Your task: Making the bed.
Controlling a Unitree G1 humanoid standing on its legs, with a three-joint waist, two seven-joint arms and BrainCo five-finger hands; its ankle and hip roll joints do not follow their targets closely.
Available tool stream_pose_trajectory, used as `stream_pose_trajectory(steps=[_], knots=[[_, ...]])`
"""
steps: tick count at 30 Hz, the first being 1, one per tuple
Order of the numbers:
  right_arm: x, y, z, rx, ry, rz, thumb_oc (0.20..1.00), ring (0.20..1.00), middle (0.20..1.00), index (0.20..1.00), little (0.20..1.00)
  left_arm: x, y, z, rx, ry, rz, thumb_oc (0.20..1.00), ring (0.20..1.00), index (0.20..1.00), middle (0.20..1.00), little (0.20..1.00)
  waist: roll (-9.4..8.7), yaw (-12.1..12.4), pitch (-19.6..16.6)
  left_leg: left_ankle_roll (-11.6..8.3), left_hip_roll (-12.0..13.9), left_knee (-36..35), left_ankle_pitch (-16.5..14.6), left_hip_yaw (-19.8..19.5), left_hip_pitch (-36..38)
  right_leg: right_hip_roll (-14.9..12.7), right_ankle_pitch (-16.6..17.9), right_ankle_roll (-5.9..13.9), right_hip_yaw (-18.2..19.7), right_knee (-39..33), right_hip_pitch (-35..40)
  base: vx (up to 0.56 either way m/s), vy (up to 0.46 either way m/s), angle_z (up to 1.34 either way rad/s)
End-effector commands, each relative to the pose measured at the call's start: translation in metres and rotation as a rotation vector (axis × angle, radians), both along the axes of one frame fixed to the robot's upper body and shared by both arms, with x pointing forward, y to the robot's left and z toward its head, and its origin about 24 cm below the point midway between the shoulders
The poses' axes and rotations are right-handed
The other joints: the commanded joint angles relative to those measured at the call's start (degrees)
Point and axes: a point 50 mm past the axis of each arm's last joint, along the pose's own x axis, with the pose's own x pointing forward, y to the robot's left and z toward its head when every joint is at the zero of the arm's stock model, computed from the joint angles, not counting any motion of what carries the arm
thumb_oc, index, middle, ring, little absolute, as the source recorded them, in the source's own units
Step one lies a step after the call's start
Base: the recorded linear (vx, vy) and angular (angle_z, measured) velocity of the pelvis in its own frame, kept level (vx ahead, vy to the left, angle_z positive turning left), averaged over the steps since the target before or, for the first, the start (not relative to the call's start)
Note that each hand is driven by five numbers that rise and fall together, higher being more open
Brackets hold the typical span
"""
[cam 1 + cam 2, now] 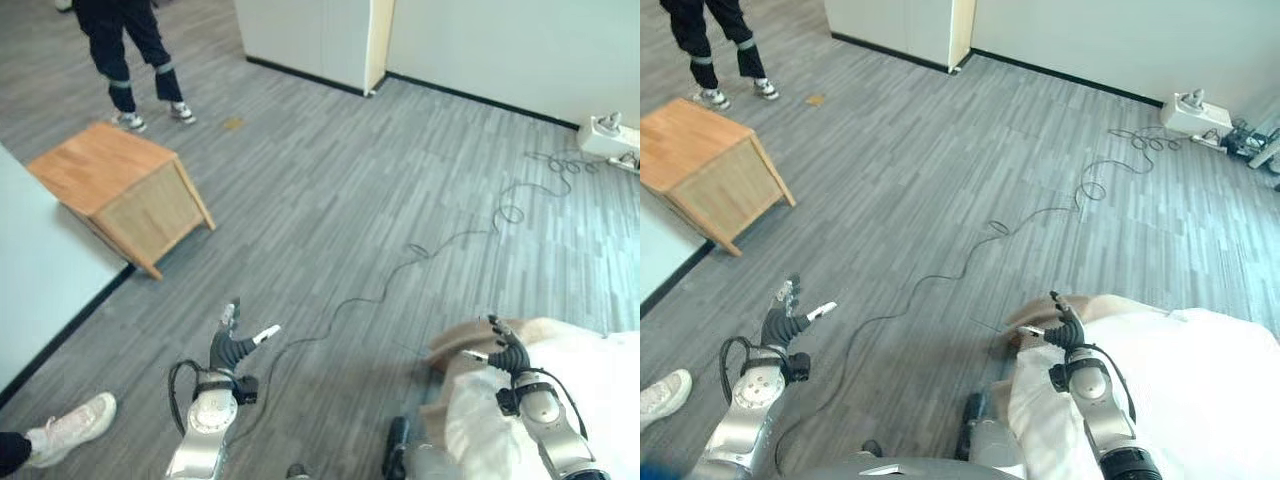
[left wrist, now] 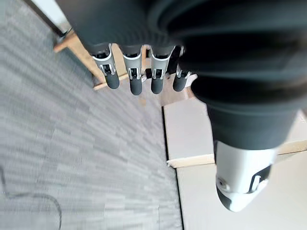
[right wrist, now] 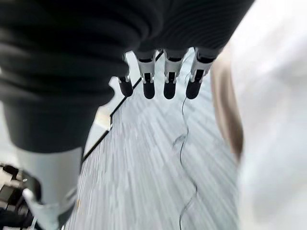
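Left eye view: both hands slack and empty, left hand [image 1: 236, 345] at 7 o'clock, right hand [image 1: 508, 352] over bed [image 1: 590, 380] corner at 5 o'clock; floor cable [image 1: 440, 245] ahead risks tripping.

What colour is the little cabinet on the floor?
Light wood, the cabinet has an orange-brown top; clearest in the left eye view.

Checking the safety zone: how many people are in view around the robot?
2. One person stands at the far left, beyond the wooden cabinet, legs showing. Another person's shoe shows on the floor at the near left edge. Others may stand outside the views.
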Motion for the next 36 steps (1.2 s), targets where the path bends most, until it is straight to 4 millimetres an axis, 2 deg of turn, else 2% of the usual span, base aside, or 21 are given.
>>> stream_pose_trajectory(steps=[1, 4, 6, 7, 8, 11, 13, 16, 17, 18, 19, 20, 25, 28, 30, 31, 32, 33, 34, 35, 36], knots=[[0.020, 0.022, 0.025, 0.033, -0.166, 0.029, 1.000, 1.000, 1.000, 1.000, 1.000, 0.018, 0.018, 0.046, 0.100, -0.203, -0.002, 1.000, 1.000, 1.000, 1.000, 1.000, -2.97, 1.5, 2.3, -0.43, -1.4, 4.6, -13.9, 2.5, 4.6, -6.5, -6.0, 8.39, -2.2, 1.0, -7.3, 0.49, -0.109, -0.30], [0.014, 0.023, 0.018, 0.035, -0.144, 0.033, 1.000, 1.000, 1.000, 1.000, 1.000, 0.021, 0.012, 0.044, 0.099, -0.203, -0.019, 1.000, 1.000, 1.000, 1.000, 1.000, -3.30, 0.1, 1.4, -1.43, -0.7, 7.8, -16.2, 1.8, 6.0, -5.2, -6.6, 7.21, 0.5, 0.7, -5.8, 0.50, -0.115, -0.05], [0.015, 0.024, 0.017, 0.024, -0.139, 0.046, 1.000, 1.000, 1.000, 1.000, 1.000, 0.022, 0.007, 0.044, 0.076, -0.213, -0.041, 1.000, 1.000, 1.000, 1.000, 1.000, -2.57, -0.6, 1.1, -3.99, 3.9, 27.4, -8.4, 1.3, 0.8, -2.4, -9.4, 2.69, 0.5, 2.7, -2.1, 0.47, -0.214, 0.46], [0.015, 0.024, 0.017, 0.024, -0.141, 0.046, 1.000, 1.000, 1.000, 1.000, 1.000, 0.022, 0.007, 0.045, 0.076, -0.213, -0.041, 1.000, 1.000, 1.000, 1.000, 1.000, -2.41, -0.7, 1.1, -4.28, 4.4, 28.5, -8.7, 0.9, 0.1, -2.1, -9.5, 2.42, 0.3, 2.7, -2.1, 0.41, -0.341, 0.23], [0.016, 0.027, 0.017, 0.035, -0.143, 0.047, 1.000, 1.000, 1.000, 1.000, 1.000, 0.022, 0.006, 0.046, 0.069, -0.218, -0.053, 1.000, 1.000, 1.000, 1.000, 1.000, -3.14, 0.1, 1.7, -4.00, 6.7, 43.4, -2.2, -1.3, -5.1, 1.4, -11.6, -1.31, 1.6, 1.3, 1.6, 0.27, -0.240, 0.03], [0.019, 0.028, 0.022, 0.046, -0.161, 0.056, 1.000, 1.000, 1.000, 1.000, 1.000, 0.023, 0.003, 0.049, 0.059, -0.227, -0.061, 1.000, 1.000, 1.000, 1.000, 1.000, -4.77, 1.3, 3.1, -1.75, 5.0, 52.7, -5.3, -4.2, -13.8, 2.6, -12.3, -2.35, 5.7, -2.6, 6.4, 0.45, -0.174, -0.54], [0.020, 0.029, 0.024, 0.051, -0.169, 0.059, 1.000, 1.000, 1.000, 1.000, 1.000, 0.023, 0.001, 0.049, 0.052, -0.230, -0.065, 1.000, 1.000, 1.000, 1.000, 1.000, -5.90, 1.7, 3.5, -0.72, 3.5, 51.7, -5.3, -3.9, -16.6, 1.7, -11.4, -2.24, 6.9, -3.6, 7.2, 0.17, 0.083, -0.86], [0.020, 0.029, 0.028, 0.028, -0.184, 0.078, 1.000, 1.000, 1.000, 1.000, 1.000, 0.023, -0.001, 0.054, 0.051, -0.255, -0.070, 1.000, 1.000, 1.000, 1.000, 1.000, -5.91, 2.2, 3.8, -0.25, 0.8, 36.7, -6.9, -5.9, -19.0, 1.5, -11.5, -0.46, 11.1, -4.9, 8.8, 0.27, 0.161, -0.82], [0.020, 0.028, 0.029, 0.009, -0.183, 0.089, 1.000, 1.000, 1.000, 1.000, 1.000, 0.022, 0.001, 0.053, 0.059, -0.254, -0.045, 1.000, 1.000, 1.000, 1.000, 1.000, -5.27, 2.9, 3.7, -0.49, -2.3, 21.5, -5.2, -10.9, -18.7, 1.8, -11.6, 0.65, 14.4, -5.1, 9.9, 0.48, 0.357, -0.64], [0.022, 0.030, 0.031, -0.013, -0.190, 0.116, 1.000, 1.000, 1.000, 1.000, 1.000, 0.022, 0.004, 0.054, 0.069, -0.264, -0.022, 1.000, 1.000, 1.000, 1.000, 1.000, -4.59, 3.8, 3.5, -1.12, -4.1, 14.1, -1.4, -17.9, -18.0, 2.7, -11.8, 0.84, 17.5, -5.1, 10.3, 0.38, 0.282, -0.87], [0.022, 0.030, 0.031, -0.014, -0.190, 0.116, 1.000, 1.000, 1.000, 1.000, 1.000, 0.022, 0.004, 0.054, 0.068, -0.264, -0.022, 1.000, 1.000, 1.000, 1.000, 1.000, -4.60, 3.8, 3.5, -1.16, -4.1, 13.3, -0.8, -17.8, -17.7, 2.7, -11.7, 0.79, 17.5, -5.1, 10.2, 0.34, 0.257, -1.04], [0.023, 0.032, 0.035, -0.042, -0.199, 0.141, 1.000, 1.000, 1.000, 1.000, 1.000, 0.021, 0.006, 0.054, 0.064, -0.276, 0.013, 1.000, 1.000, 1.000, 1.000, 1.000, -3.82, 4.3, 3.4, -2.18, -4.3, 8.8, 1.3, -24.4, -17.4, 3.6, -12.4, 0.72, 21.4, -4.1, 11.4, 0.18, 0.140, -1.41], [0.012, 0.020, 0.044, -0.103, -0.233, 0.132, 1.000, 1.000, 1.000, 1.000, 1.000, 0.023, 0.004, 0.055, 0.053, -0.285, 0.019, 1.000, 1.000, 1.000, 1.000, 1.000, -2.32, 2.3, 2.0, -1.51, -1.4, 5.5, 2.3, -19.3, -14.6, 3.4, -15.4, 1.18, 25.9, 1.0, 11.1, 0.27, 0.325, -1.92], [0.002, 0.016, 0.044, -0.117, -0.230, 0.120, 1.000, 1.000, 1.000, 1.000, 1.000, 0.026, 0.008, 0.059, 0.117, -0.281, -0.003, 1.000, 1.000, 1.000, 1.000, 1.000, -1.98, -0.3, 0.7, -0.20, -1.9, 3.5, 1.5, -13.4, -10.4, 2.3, -14.8, 3.52, 27.6, 5.7, 8.7, 0.19, 0.274, -1.16], [0.003, 0.019, 0.049, -0.127, -0.248, 0.138, 1.000, 1.000, 1.000, 1.000, 1.000, 0.025, 0.015, 0.064, 0.157, -0.289, 0.008, 1.000, 1.000, 1.000, 1.000, 1.000, -1.08, -0.6, 0.7, 0.27, -1.2, 2.4, 1.1, -8.7, -7.9, 1.5, -13.4, 4.85, 25.7, 9.4, 5.4, 0.07, 0.192, -1.69], [0.005, 0.019, 0.053, -0.133, -0.269, 0.144, 1.000, 1.000, 1.000, 1.000, 1.000, 0.024, 0.021, 0.068, 0.183, -0.292, 0.016, 1.000, 1.000, 1.000, 1.000, 1.000, -0.26, -0.4, 0.9, 0.47, -0.8, 2.2, 0.3, -6.1, -6.8, -0.3, -12.7, 5.31, 20.3, 11.4, 3.6, 0.00, 0.198, -2.30], [0.010, 0.023, 0.063, -0.142, -0.312, 0.167, 1.000, 1.000, 1.000, 1.000, 1.000, 0.022, 0.030, 0.072, 0.238, -0.288, 0.029, 1.000, 1.000, 1.000, 1.000, 1.000, 1.12, 0.2, 1.2, 0.90, -0.5, 3.4, -1.4, -1.5, -5.6, -5.0, -12.7, 4.98, 7.0, 14.0, 2.1, 0.07, 0.268, -2.06], [0.013, 0.025, 0.067, -0.154, -0.325, 0.184, 1.000, 1.000, 1.000, 1.000, 1.000, 0.019, 0.036, 0.073, 0.258, -0.278, 0.048, 1.000, 1.000, 1.000, 1.000, 1.000, 1.83, 1.1, 0.9, 0.86, -0.3, 3.8, -3.2, 1.1, -4.4, -7.4, -14.2, 4.33, -0.7, 14.8, 2.8, 0.08, 0.191, -1.71], [0.013, 0.025, 0.067, -0.154, -0.325, 0.185, 1.000, 1.000, 1.000, 1.000, 1.000, 0.019, 0.036, 0.073, 0.258, -0.277, 0.049, 1.000, 1.000, 1.000, 1.000, 1.000, 1.82, 1.0, 1.0, 0.85, -0.3, 3.9, -3.4, 1.1, -4.2, -7.4, -14.4, 4.35, -0.7, 15.1, 2.9, 0.10, 0.161, -1.90], [0.017, 0.027, 0.072, -0.183, -0.334, 0.219, 1.000, 1.000, 1.000, 1.000, 1.000, 0.015, 0.042, 0.069, 0.263, -0.251, 0.060, 1.000, 1.000, 1.000, 1.000, 1.000, 2.45, 1.8, 0.8, 1.46, -0.7, 4.0, -4.0, 4.7, -3.1, -8.9, -13.6, 3.64, -8.3, 16.5, 1.9, 0.06, 0.095, -1.69], [0.017, 0.028, 0.072, -0.191, -0.330, 0.228, 1.000, 1.000, 1.000, 1.000, 1.000, 0.014, 0.043, 0.069, 0.266, -0.247, 0.063, 1.000, 1.000, 1.000, 1.000, 1.000, 2.52, 1.7, 0.8, 1.48, -0.7, 3.8, -4.5, 6.1, -2.4, -8.9, -13.0, 3.85, -9.1, 16.3, 0.9, 0.09, 0.075, -1.24]])
